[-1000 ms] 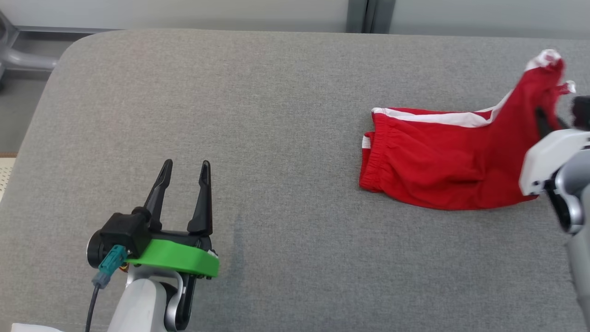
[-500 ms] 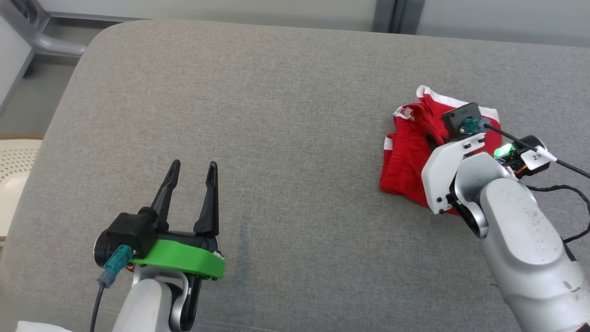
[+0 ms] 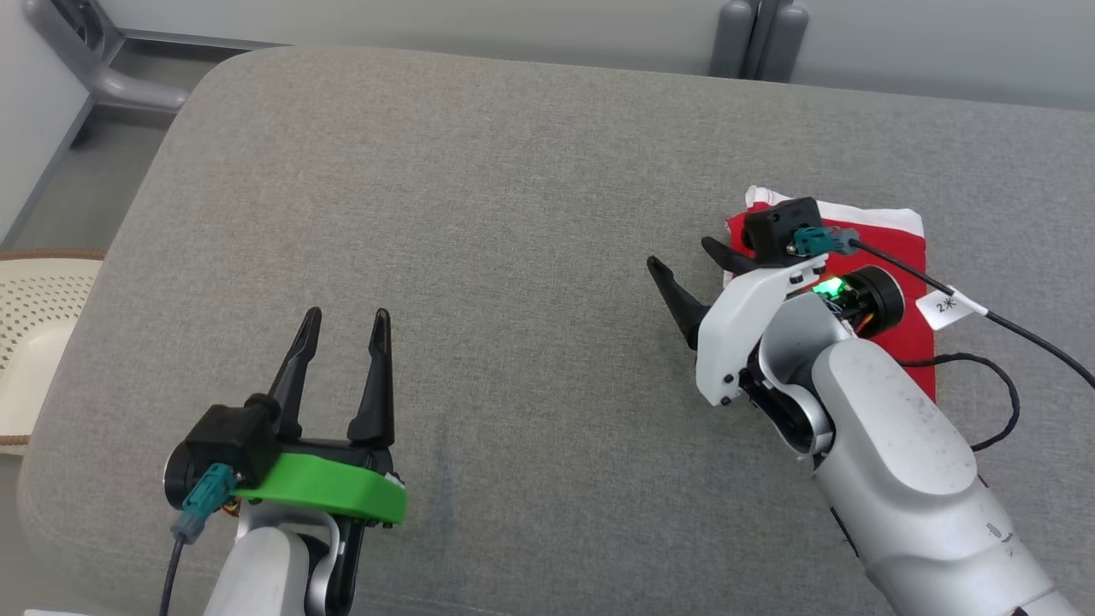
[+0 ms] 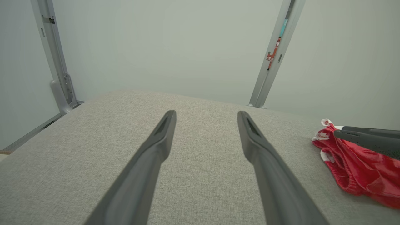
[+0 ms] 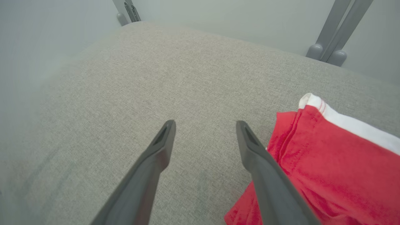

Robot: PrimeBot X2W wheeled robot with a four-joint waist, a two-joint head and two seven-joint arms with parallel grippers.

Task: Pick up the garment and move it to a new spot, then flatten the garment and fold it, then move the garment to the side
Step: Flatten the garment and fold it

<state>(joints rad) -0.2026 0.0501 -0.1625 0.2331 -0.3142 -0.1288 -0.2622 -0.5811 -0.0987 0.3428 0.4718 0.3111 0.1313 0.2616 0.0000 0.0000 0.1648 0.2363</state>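
Note:
The red garment with a white stripe lies folded in a compact pile on the right of the grey padded surface, partly hidden behind my right wrist. My right gripper stands open at the pile's left edge, fingers pointing left, nothing between them. In the right wrist view the garment lies against the right finger of the gripper. My left gripper is open and empty at the lower left, far from the cloth. From the left wrist, the garment lies at far right beyond my left gripper.
A cream perforated object sits off the surface's left edge. Grey metal posts rise behind the far edge, and a frame leg stands at the far left corner. A black cable trails from my right wrist over the cloth.
The head camera has shifted. My right gripper carried a lifted end of the garment over onto the rest, let go, and now stands open left of the folded pile. The left arm stayed put.

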